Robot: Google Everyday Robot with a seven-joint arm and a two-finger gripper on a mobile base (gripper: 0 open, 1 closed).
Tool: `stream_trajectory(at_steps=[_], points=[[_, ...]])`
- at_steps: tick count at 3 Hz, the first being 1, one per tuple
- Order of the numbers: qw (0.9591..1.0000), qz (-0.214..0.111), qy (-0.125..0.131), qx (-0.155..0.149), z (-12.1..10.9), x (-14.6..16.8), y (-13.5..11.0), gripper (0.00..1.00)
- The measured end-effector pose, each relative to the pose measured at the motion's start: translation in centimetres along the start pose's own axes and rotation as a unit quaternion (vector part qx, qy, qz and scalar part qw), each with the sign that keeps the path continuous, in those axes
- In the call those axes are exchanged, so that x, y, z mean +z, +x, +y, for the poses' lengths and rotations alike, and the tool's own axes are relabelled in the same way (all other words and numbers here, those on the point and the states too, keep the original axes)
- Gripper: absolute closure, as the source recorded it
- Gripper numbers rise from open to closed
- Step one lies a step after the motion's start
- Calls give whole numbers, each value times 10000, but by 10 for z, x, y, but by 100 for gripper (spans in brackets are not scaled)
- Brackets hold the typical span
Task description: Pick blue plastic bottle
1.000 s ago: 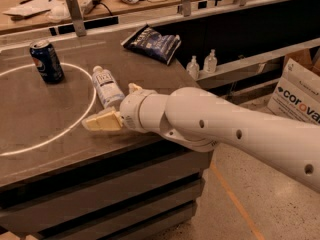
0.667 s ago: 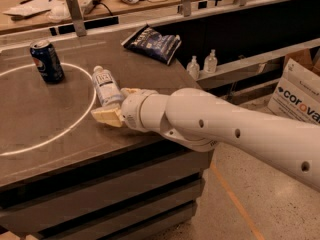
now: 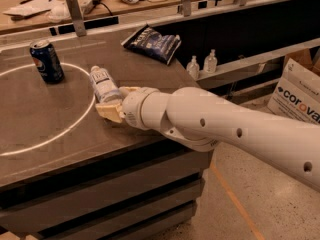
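Observation:
The blue plastic bottle lies on its side on the dark table, white cap pointing away, label facing up, on the right edge of a white circle marking. My gripper has reached its near end. The cream fingers are closing on either side of the bottle's base, one to the lower left and one to the right. The bottle still rests on the table. The white arm comes in from the lower right.
A dark blue soda can stands upright at the left inside the circle. A dark chip bag lies at the table's back right. Two small clear pump bottles stand on a ledge behind. A cardboard box is at the right.
My gripper has stayed nearly in place while its fingers close around the bottle's near end. The bottle has shifted slightly left; the can has not moved.

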State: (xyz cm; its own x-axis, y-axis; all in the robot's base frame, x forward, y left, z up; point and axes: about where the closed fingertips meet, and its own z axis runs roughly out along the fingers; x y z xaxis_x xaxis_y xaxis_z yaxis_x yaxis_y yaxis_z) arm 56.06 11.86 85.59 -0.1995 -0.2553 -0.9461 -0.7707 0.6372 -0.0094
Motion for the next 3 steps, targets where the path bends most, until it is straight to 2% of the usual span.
stream_trajectory(at_steps=[1, 2, 3], points=[[9998, -180, -54, 32, -2, -3, -9, 100], [9977, -599, -316, 30, -5, -13, -23, 100], [9928, -1029, -612, 10, -11, -32, -37, 100]])
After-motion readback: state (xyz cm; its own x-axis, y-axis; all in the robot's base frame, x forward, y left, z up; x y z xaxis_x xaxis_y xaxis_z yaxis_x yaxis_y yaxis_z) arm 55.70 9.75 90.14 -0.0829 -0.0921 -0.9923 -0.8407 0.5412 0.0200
